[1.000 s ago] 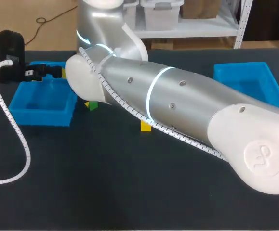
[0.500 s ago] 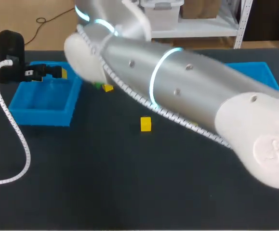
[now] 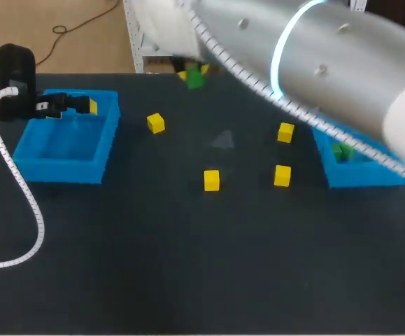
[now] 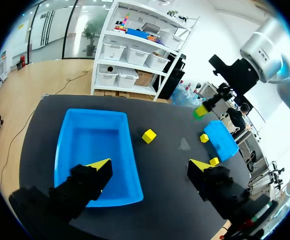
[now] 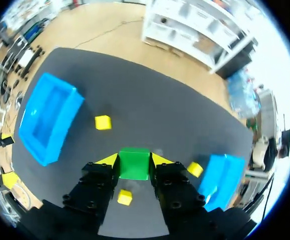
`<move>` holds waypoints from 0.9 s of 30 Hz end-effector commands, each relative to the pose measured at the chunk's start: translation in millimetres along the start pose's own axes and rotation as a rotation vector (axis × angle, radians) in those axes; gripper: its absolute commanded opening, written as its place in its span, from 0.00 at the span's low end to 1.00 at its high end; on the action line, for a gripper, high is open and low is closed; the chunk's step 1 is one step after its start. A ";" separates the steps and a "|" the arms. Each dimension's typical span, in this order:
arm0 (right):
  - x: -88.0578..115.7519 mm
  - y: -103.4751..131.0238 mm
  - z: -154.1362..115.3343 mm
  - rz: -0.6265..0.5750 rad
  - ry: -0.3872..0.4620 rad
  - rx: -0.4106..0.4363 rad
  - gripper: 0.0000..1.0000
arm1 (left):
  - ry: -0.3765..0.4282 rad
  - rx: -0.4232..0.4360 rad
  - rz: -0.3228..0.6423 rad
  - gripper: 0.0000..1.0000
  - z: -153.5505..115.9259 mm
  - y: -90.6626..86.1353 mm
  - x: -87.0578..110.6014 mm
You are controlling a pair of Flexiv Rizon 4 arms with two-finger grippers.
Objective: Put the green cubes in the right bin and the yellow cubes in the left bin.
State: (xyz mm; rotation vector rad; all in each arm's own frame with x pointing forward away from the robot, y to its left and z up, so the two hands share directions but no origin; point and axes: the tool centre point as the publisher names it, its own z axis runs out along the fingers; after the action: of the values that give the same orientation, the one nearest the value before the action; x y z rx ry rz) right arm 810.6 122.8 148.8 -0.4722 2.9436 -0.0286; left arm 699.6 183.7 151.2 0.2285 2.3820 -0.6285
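Four yellow cubes (image 3: 211, 180) lie loose in the head view; the right arm (image 3: 328, 63), low by the left bin (image 3: 62, 170) a second ago, has swung up. Left wrist view: the left gripper (image 4: 150, 165) gapes empty over that bin. Right wrist view: the right gripper (image 5: 134, 161) clamps a green cube (image 5: 134, 165) aloft; next I judge it must carry the cube over the right bin (image 5: 220, 177) and release.

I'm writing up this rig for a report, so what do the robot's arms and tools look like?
The right arm is a thick silver tube with white joint caps, a glowing pale-blue ring and a white ribbed cable alongside. The left tool and right tool are black and blocky, with bright yellow fingertips.
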 end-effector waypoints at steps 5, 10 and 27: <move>96.0 -66.1 -14.1 0.160 -0.276 0.013 0.00 | -0.005 0.006 0.001 1.00 0.2 1.4 1.2; 136.3 -102.0 -20.8 0.281 -0.273 0.045 0.00 | -0.005 0.006 0.001 1.00 0.2 1.4 1.2; 253.0 -179.5 -9.2 0.577 -0.301 0.036 0.00 | -0.005 0.006 0.001 1.00 0.2 1.4 1.2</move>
State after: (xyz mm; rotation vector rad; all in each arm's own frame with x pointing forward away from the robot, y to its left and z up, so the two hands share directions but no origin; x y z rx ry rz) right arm 663.6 -97.7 121.3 0.4662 3.5793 -0.0793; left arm 699.6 183.7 151.2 0.2285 2.3820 -0.6285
